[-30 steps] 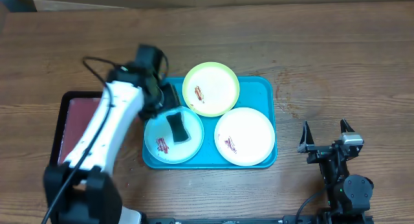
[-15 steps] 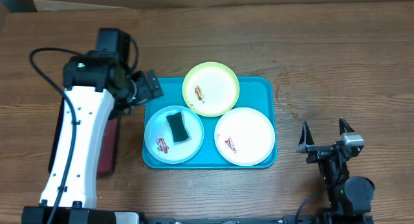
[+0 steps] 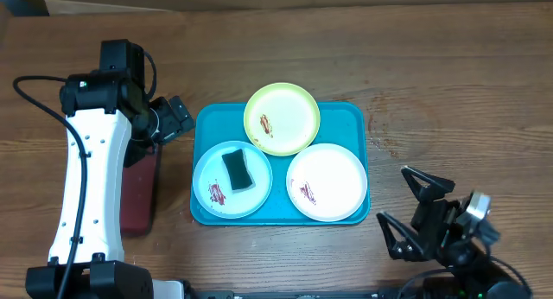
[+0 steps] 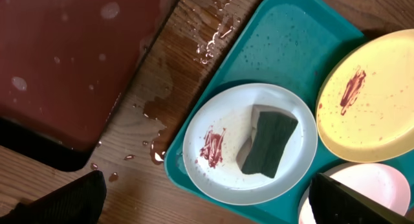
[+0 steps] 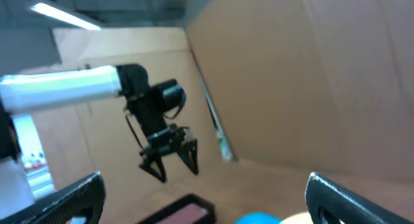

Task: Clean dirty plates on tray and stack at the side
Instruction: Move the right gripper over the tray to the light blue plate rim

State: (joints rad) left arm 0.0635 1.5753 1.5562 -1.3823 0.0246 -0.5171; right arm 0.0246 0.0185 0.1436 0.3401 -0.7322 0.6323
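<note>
Overhead: the tray (image 3: 350, 117) sits mid-surface (image 3: 432, 66) with all three plates in it. The green plate (image 3: 282, 117) is at the back, the blue plate (image 3: 216, 195) front left and the white plate (image 3: 327, 182) front right, each with a red-brown smear. A dark sponge (image 3: 236, 170) lies on the blue plate. The left gripper (image 3: 175, 119) hovers just left of the tray's back-left corner, beside a dark red tray (image 3: 138, 195). The right gripper (image 3: 413, 208) hangs off the tray's right side, jaws spread and empty.

Left wrist: jaws wide apart, nothing in them, looking down on sponge and blue plate. Water drops (image 4: 157, 154) glisten on the wood beside the tray.

Right wrist: jaws spread wide, with the left arm (image 5: 65, 88) across the way.
</note>
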